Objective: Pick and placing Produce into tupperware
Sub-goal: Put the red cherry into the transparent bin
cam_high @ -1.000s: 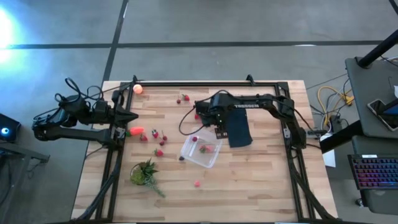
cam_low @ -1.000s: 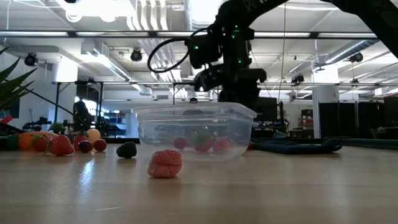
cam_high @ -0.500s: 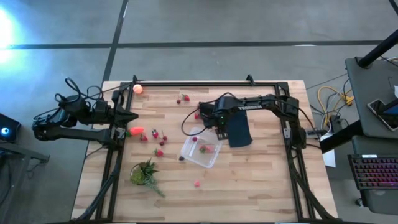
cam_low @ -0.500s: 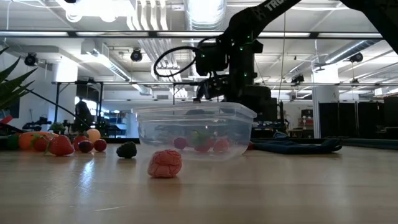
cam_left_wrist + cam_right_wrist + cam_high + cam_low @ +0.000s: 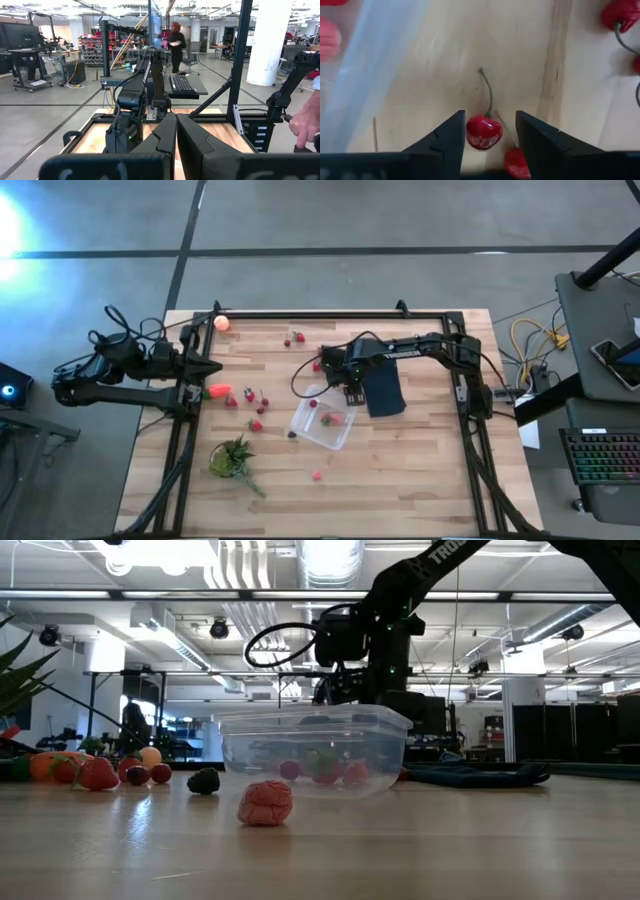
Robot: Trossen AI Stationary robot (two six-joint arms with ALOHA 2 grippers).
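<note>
My right gripper (image 5: 484, 142) points down at the wood just beyond the far rim of the clear tupperware (image 5: 322, 420). It is open, with a small red cherry-like piece (image 5: 484, 132) and its stem between the fingers. A second red piece (image 5: 516, 162) lies beside it. The tupperware holds a few red pieces (image 5: 325, 772). More produce lies at the left: a peach ball (image 5: 221, 322), an orange-red piece (image 5: 218, 391) and berries (image 5: 252, 402). My left gripper (image 5: 175, 135) is shut and waits level at the table's left edge. My right gripper comes from above with one finger (image 5: 451, 137) right at the cherry's side (image 5: 470, 134) and the other finger a little off it. Whether that finger touches the cherry, I cannot tell. The cherry lies on the table.
A dark navy cloth (image 5: 385, 390) lies right of the gripper. A green leafy bunch (image 5: 232, 458) sits near the front left. A red piece (image 5: 265, 803) and a dark berry (image 5: 203, 780) lie in front of the tupperware. Other red pieces (image 5: 297, 336) lie at the far side.
My right gripper has sunk toward the table behind the tupperware and tipped further downward. The tupperware and the scattered produce have stayed where they were.
</note>
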